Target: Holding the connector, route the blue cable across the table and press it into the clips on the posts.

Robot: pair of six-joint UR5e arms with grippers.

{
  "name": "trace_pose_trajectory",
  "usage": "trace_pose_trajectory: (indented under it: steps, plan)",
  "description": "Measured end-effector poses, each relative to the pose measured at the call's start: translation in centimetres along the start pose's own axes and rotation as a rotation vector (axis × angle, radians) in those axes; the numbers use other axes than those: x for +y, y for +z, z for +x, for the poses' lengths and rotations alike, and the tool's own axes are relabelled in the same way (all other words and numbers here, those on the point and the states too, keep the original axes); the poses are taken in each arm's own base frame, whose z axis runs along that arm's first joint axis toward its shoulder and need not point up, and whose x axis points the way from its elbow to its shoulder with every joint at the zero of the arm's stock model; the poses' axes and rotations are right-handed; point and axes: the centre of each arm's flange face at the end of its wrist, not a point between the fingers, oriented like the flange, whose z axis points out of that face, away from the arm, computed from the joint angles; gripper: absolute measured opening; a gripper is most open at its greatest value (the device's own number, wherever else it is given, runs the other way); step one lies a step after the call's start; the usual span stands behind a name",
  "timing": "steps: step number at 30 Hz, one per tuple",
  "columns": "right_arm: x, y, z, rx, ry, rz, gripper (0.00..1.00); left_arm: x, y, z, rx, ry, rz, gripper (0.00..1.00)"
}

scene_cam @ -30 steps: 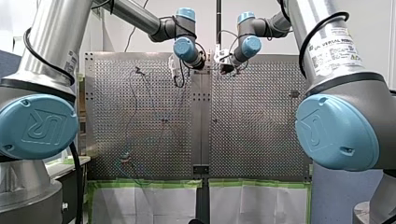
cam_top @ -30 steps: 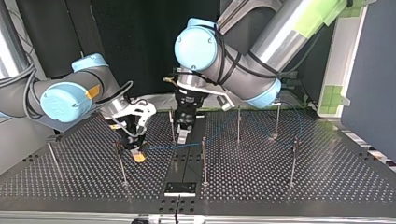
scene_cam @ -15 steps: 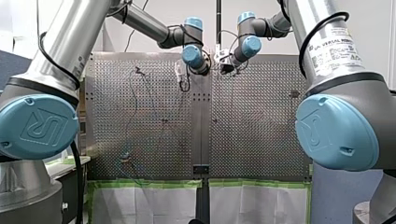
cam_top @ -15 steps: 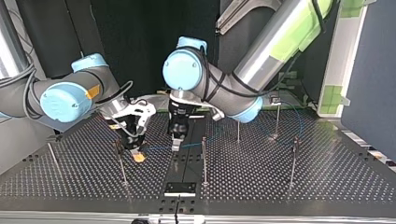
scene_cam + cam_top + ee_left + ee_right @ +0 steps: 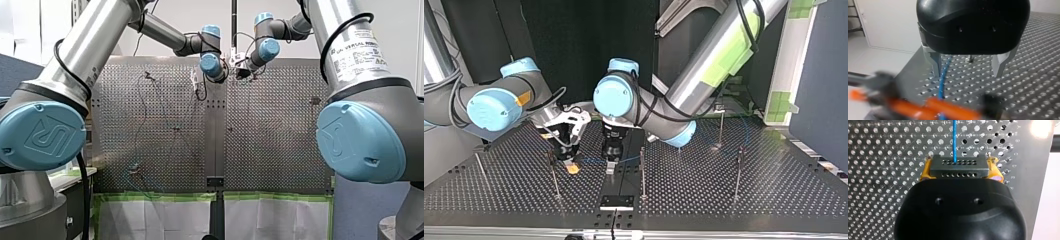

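Blue cable (image 5: 943,75) runs 12-to-6 inside my left gripper (image 5: 968,65), jaws wide, hugging the 9 o'clock side; right gripper (image 5: 960,169) clamps the connector (image 5: 958,166).

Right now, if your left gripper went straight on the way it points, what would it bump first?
Probably the perforated table: my left gripper is open astride the blue cable, though one finger might brush it.

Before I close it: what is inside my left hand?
The blue cable runs between the open metal fingers of the left hand, close beside one finger and unclamped, over the perforated table. The hand's black body hides where the cable goes behind it.
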Motion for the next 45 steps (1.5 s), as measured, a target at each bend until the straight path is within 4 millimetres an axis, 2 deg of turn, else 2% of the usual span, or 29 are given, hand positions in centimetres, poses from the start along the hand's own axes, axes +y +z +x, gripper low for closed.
trace_pose_trajectory:
  steps: [10, 11, 12, 13, 14, 15, 16, 17, 18, 19, 20, 21, 22, 29, 35, 45]
  plan:
    - [0.0, 0.0, 0.0, -0.001, 0.002, 0.003, 0.00, 0.3, 0.0, -0.4, 0.009, 0.006, -0.019, 1.00]
    - [0.0, 0.0, 0.0, -0.001, 0.002, 0.003, 0.00, 0.2, 0.0, -0.4, 0.010, 0.008, -0.024, 0.93]
    - [0.0, 0.0, 0.0, -0.001, 0.002, 0.003, 0.00, 0.2, -0.1, -0.3, 0.013, 0.012, -0.031, 0.93]
    - [0.0, 0.0, 0.0, -0.001, 0.002, 0.003, 0.00, 0.2, -0.2, -0.3, 0.014, 0.015, -0.037, 0.83]
    - [0.0, 0.0, 0.0, -0.001, 0.002, 0.003, 0.00, 0.2, -0.3, -0.3, 0.015, 0.019, -0.043, 0.67]
    - [0.0, 0.0, 0.0, -0.001, 0.002, 0.003, 0.00, 0.2, -0.4, -0.3, 0.017, 0.025, -0.051, 0.67]
    - [0.0, 0.0, 0.0, -0.001, 0.002, 0.003, 0.00, 0.2, -0.4, -0.3, 0.018, 0.030, -0.056, 0.49]
    - [0.0, 0.0, 0.0, -0.001, 0.002, 0.003, 0.00, 0.2, -0.5, -0.2, 0.019, 0.036, -0.063, 0.35]
    - [0.0, 0.0, 0.0, -0.001, 0.003, 0.003, 0.00, 0.3, -0.6, -0.2, 0.022, 0.042, -0.072, 0.35]
    - [0.0, 0.0, -0.1, -0.001, 0.003, 0.003, 0.00, 0.3, -0.7, -0.2, 0.025, 0.046, -0.078, 0.14]
    - [0.0, 0.0, -0.1, -0.002, 0.003, 0.003, 0.00, 0.4, -0.7, -0.2, 0.028, 0.049, -0.085, 0.07]
    - [0.0, 0.0, -0.1, -0.002, 0.003, 0.003, 0.00, 0.4, -0.8, -0.1, 0.031, 0.053, -0.093, 0.07]
    - [0.0, 0.0, -0.1, -0.002, 0.003, 0.003, 0.00, 0.4, -0.9, -0.1, 0.033, 0.056, -0.100, 0.00]
    - [-0.1, 0.0, -0.1, -0.004, 0.005, 0.005, 0.00, 0.4, -1.7, 0.3, 0.049, 0.061, -0.150, 0.00]
    - [-0.4, -0.1, -0.4, -0.013, 0.006, 0.010, 0.00, 0.6, -2.7, 1.9, 0.065, 0.074, -0.192, 0.00]
    - [-0.4, -0.5, -3.8, -0.078, 0.014, 0.002, 0.00, 0.2, -4.3, 5.3, 0.067, 0.061, -0.197, 0.00]
